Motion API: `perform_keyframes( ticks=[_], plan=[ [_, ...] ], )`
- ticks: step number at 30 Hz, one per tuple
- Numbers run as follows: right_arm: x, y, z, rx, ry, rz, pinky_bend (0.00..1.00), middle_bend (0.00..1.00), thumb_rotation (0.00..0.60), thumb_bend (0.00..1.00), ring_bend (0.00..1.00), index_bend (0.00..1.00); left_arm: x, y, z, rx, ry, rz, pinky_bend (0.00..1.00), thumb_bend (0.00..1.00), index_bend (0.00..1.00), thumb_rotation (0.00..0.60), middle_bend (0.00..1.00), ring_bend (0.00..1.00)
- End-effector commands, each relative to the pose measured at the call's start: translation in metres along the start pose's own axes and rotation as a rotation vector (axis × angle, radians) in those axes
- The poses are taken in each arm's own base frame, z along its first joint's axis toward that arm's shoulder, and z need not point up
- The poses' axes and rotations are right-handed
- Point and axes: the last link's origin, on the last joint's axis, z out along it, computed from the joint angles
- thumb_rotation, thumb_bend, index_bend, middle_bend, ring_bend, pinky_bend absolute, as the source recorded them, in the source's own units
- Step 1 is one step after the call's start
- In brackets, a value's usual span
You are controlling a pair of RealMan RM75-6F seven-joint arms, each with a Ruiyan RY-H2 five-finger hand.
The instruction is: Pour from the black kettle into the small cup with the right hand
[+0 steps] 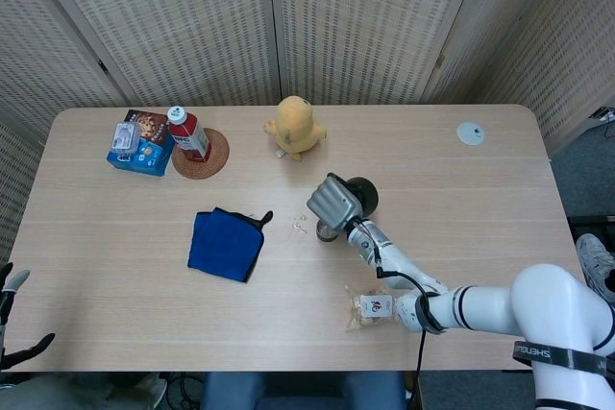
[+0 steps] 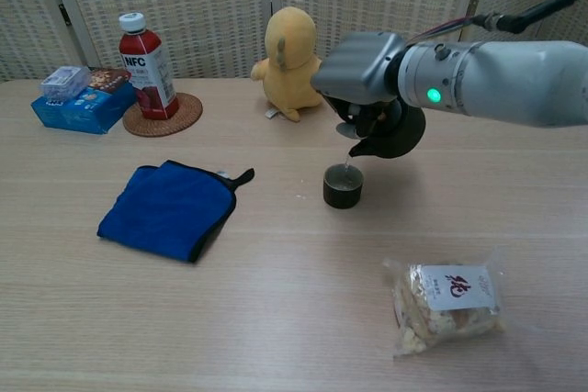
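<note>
**Kettle tilted above cup, mid-table**

Woven screen panels back a pale wooden table [image 1: 115, 237]. Right hand [image 2: 360, 69]: fingers clamped round the black kettle [image 2: 397, 133], held clear of the tabletop and tipped spout-down. Small cup [image 2: 343, 185]: dark, upright, standing on the table directly beneath the spout, just below and slightly left of the hand; a thin stream runs from spout to cup in the chest view. Left hand [image 1: 12, 319]: at the table's near-left edge, well apart from the cup, fingers spread, holding nothing.

Other items: blue cloth [image 2: 167, 207], folded, left of the cup; yellow plush duck [image 2: 288, 61], behind the cup; red NFC bottle [image 2: 147, 65] upright on a woven coaster [image 2: 169, 118]; blue snack box [image 2: 81, 102] beside it; bagged snack [image 2: 446, 304] near the front edge; small white disc [image 1: 470, 133] at the far right.
</note>
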Motion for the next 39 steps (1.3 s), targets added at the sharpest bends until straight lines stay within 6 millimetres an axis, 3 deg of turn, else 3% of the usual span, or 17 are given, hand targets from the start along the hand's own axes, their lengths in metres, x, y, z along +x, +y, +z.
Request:
perform_keyframes(
  ticks=[1,22,39],
  plan=[
    [0.0003,0.0004,-0.0004,-0.002,0.000,-0.005,0.49,1.00,0.472,0.49,0.98,1.00,-0.0001,-0.0001,0.0000,0.000,0.000,0.000,0.00,0.10,0.11,0.600,0.00,0.03],
    [-0.0002,-0.0035,-0.0011,-0.001,-0.005,-0.029,0.49,1.00,0.475,0.50,0.98,1.00,-0.0004,-0.0022,-0.0017,0.004,0.002,-0.002,0.00,0.10,0.11,0.600,0.00,0.03],
    [-0.0015,0.0005,-0.0058,-0.030,0.007,0.122,0.49,1.00,0.475,0.50,0.98,1.00,0.0000,-0.0017,-0.0024,-0.002,0.001,0.000,0.00,0.10,0.11,0.600,0.00,0.03]
  ],
)
